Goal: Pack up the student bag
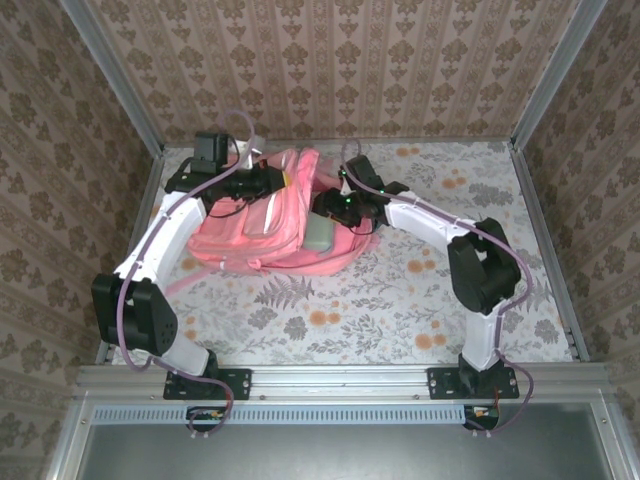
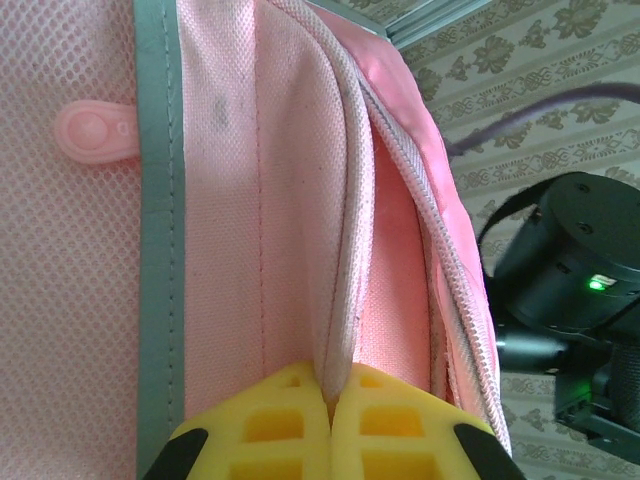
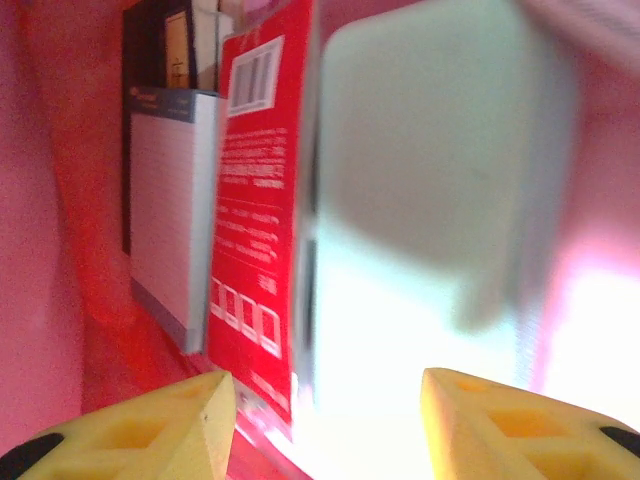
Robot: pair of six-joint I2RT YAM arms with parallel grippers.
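The student bag (image 1: 262,222), a large pink backpack, lies flat on the table between both arms. My left gripper (image 2: 334,388) is shut on the pale piped edge of the bag's opening (image 2: 345,250), holding it up; in the top view the left gripper (image 1: 272,181) sits at the bag's far end. My right gripper (image 3: 325,395) is open inside the bag, its yellow fingers (image 3: 205,405) standing well apart. A pale grey-green flat case (image 3: 430,200) lies just ahead of them, beside a red package (image 3: 255,220) and a lined notebook (image 3: 170,220). From above, the case (image 1: 318,233) pokes out of the opening by the right gripper (image 1: 333,205).
The bag rests on a floral tablecloth (image 1: 400,290). Metal frame posts (image 1: 545,70) and patterned walls close in the back and sides. The right arm's dark wrist (image 2: 575,270) shows close to the bag's zipper edge (image 2: 455,270).
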